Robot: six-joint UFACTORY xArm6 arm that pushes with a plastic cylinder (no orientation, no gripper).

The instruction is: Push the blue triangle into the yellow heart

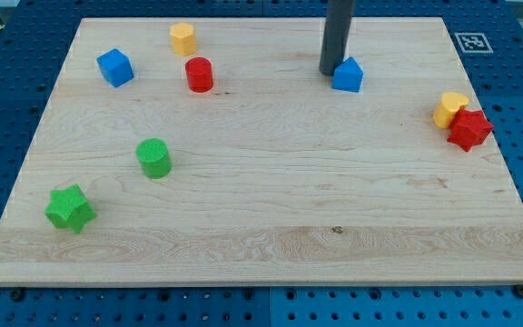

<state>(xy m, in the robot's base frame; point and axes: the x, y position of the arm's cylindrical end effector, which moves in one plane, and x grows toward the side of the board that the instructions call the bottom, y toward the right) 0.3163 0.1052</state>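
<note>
The blue triangle (348,74) lies near the view's top, right of centre. My tip (329,72) stands on the board just at the triangle's left side, touching or nearly touching it. The yellow heart (449,108) lies at the view's right edge, well to the right of and a little below the triangle. A red star (469,129) lies against the heart's lower right side.
A blue cube (114,67), a yellow block (183,38) and a red cylinder (199,74) lie at the top left. A green cylinder (154,157) and a green star (70,208) lie at the lower left. The wooden board (271,227) ends close beyond the heart.
</note>
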